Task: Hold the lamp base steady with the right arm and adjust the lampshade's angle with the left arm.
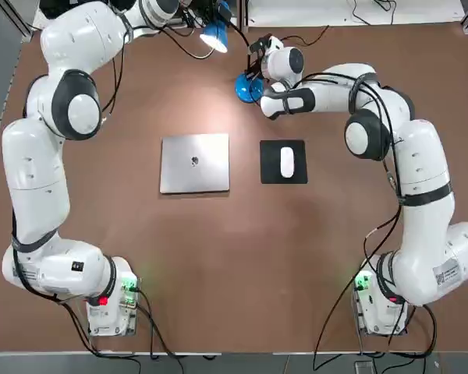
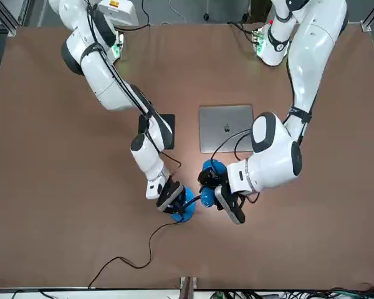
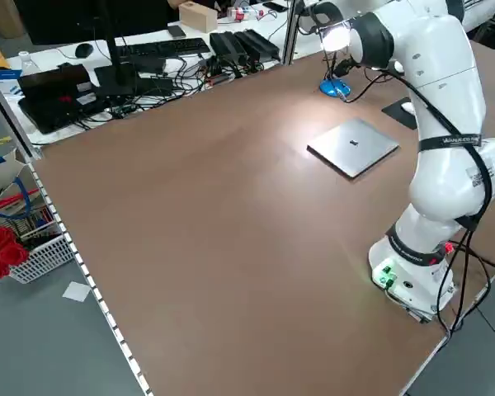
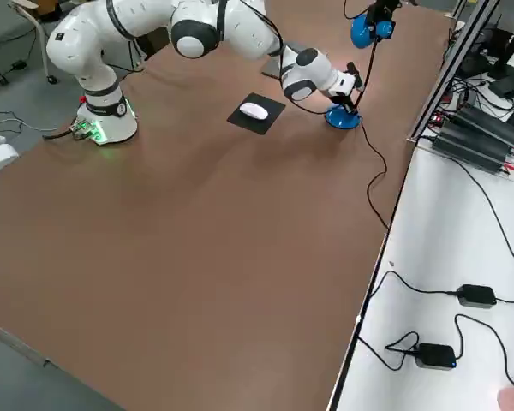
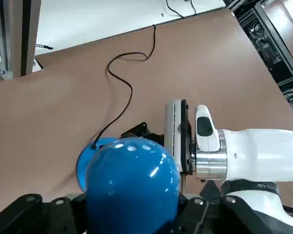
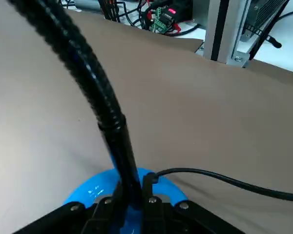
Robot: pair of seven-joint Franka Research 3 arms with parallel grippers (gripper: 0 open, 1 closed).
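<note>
The lamp base [image 1: 244, 87], a glossy blue disc, sits near the table's far edge, also seen in the front view [image 2: 184, 213] and the right side view [image 4: 343, 118]. My right gripper [image 1: 254, 74] bears down on it. In the right wrist view its fingers close around the foot of the black gooseneck [image 6: 90, 87] where it meets the lamp base [image 6: 93, 191]. The lampshade [image 1: 214, 36] glows white above and left of the base. My left gripper [image 2: 219, 198] is shut on it, and its blue dome [image 5: 132, 187] fills the gap between the fingers [image 5: 51, 209].
A closed silver laptop [image 1: 194, 162] lies mid-table, with a white mouse [image 1: 285, 161] on a black pad [image 1: 284, 178] to its right. The lamp's black cord [image 2: 134, 255] trails to the far edge. A bench with cables and power bricks [image 4: 437, 353] lies beyond.
</note>
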